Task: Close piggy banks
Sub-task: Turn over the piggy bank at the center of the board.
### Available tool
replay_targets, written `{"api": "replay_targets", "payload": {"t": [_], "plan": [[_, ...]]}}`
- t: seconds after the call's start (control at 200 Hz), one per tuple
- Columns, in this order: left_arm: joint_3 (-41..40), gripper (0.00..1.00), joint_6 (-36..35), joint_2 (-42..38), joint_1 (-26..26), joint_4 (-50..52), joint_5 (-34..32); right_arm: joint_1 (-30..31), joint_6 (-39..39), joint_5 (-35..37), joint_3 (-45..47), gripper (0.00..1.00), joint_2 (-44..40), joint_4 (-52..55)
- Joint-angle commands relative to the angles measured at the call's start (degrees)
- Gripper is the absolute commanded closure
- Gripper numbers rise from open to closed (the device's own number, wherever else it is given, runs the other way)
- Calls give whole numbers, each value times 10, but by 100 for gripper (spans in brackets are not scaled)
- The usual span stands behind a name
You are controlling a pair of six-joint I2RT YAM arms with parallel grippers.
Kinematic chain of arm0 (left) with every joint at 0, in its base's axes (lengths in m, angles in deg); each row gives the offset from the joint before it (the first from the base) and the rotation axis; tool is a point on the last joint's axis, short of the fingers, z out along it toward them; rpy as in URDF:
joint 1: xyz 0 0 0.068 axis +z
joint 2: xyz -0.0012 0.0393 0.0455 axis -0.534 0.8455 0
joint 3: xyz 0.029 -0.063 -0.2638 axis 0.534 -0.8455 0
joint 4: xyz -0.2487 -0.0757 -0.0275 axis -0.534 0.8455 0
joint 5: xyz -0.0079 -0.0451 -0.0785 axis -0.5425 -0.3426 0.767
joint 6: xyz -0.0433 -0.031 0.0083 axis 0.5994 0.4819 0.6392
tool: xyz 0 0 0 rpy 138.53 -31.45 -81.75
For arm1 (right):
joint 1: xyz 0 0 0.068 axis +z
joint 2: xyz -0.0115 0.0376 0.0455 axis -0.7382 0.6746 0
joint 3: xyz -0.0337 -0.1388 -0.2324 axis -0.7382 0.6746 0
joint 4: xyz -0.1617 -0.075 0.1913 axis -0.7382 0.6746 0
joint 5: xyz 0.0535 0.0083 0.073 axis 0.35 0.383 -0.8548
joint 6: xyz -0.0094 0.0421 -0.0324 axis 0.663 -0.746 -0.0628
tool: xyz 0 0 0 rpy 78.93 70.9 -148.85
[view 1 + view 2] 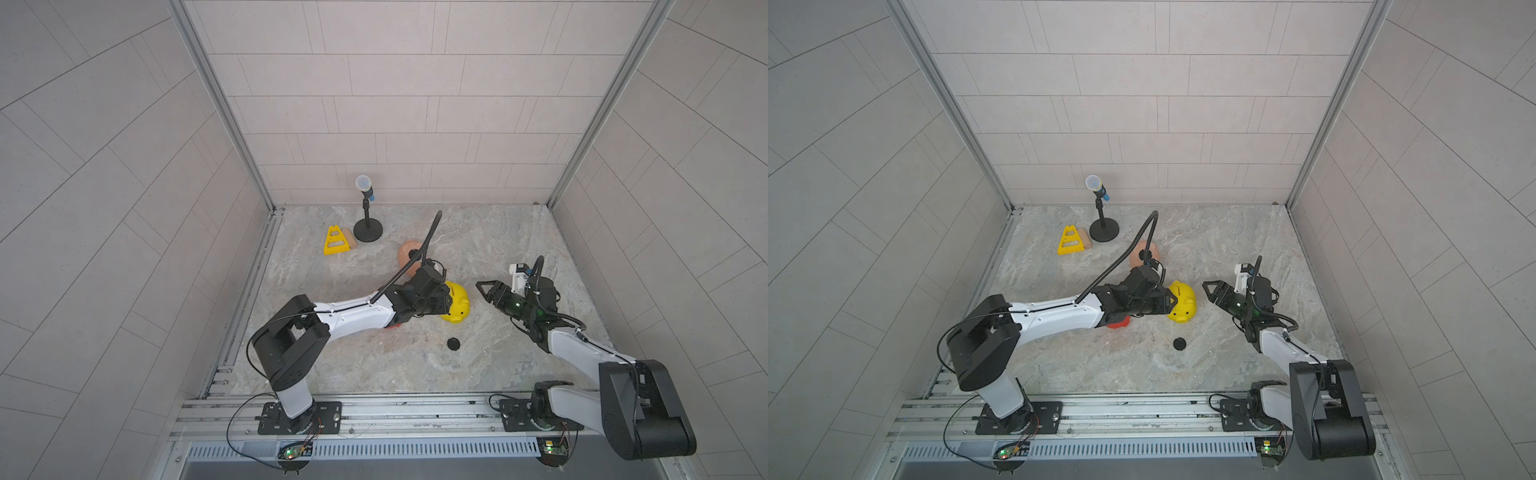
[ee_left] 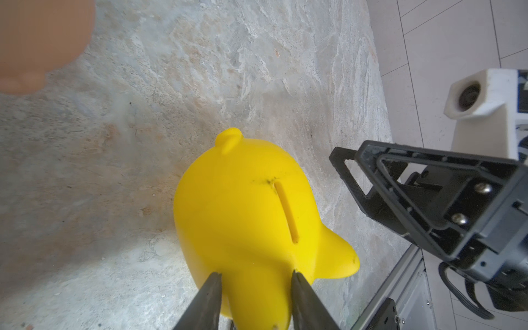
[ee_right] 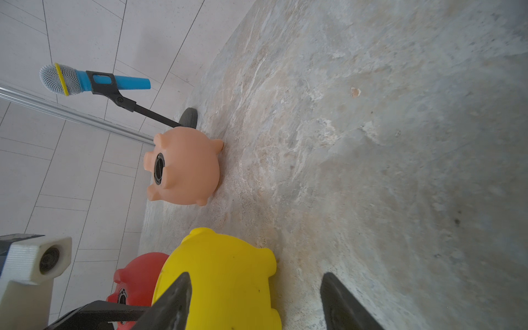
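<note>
The left gripper [image 2: 255, 274] pinches the glossy yellow plastic piggy bank [image 2: 243, 214], coin slot up, low in the left wrist view. The right gripper [image 3: 257, 275] gapes empty. The right wrist view shows the belly holes of the peach-pink piggy bank [image 3: 188, 168] at centre-left and the red piggy bank [image 3: 140, 274] at lower left. In a top view, a small black round plug [image 1: 453, 344] lies loose below the yellow one.

Three glossy plastic pigs sit near the middle of the marbled table. The yellow pig [image 1: 457, 304] stands upright on its feet, with the thin coin slot [image 2: 285, 211] in its back facing up and a dark smudge at one end of the slot. The peach-pink pig [image 3: 185, 168] lies on its back further toward the rear wall, well apart from the yellow one, feet in the air, its round belly hole [image 3: 159, 171] ringed in black. The red pig [image 3: 137, 274] is close beside the yellow pig on the left, mostly hidden, belly hole showing.
</note>
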Motion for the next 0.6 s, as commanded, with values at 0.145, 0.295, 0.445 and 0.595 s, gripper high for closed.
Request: {"api": "replay_targets", "payload": {"t": [0.145, 0.295, 0.445, 0.595], "plan": [[-29, 57, -1, -9, 18, 12, 17, 4, 8, 11, -6, 28, -1, 6], [-37, 57, -6, -15, 30, 5, 38, 10, 11, 14, -5, 28, 2, 3], [-41, 58, -13, -20, 37, 10, 41, 16, 13, 15, -9, 28, 9, 1], [-48, 59, -15, -20, 43, 9, 44, 21, 14, 15, -11, 28, 16, 1]]}}
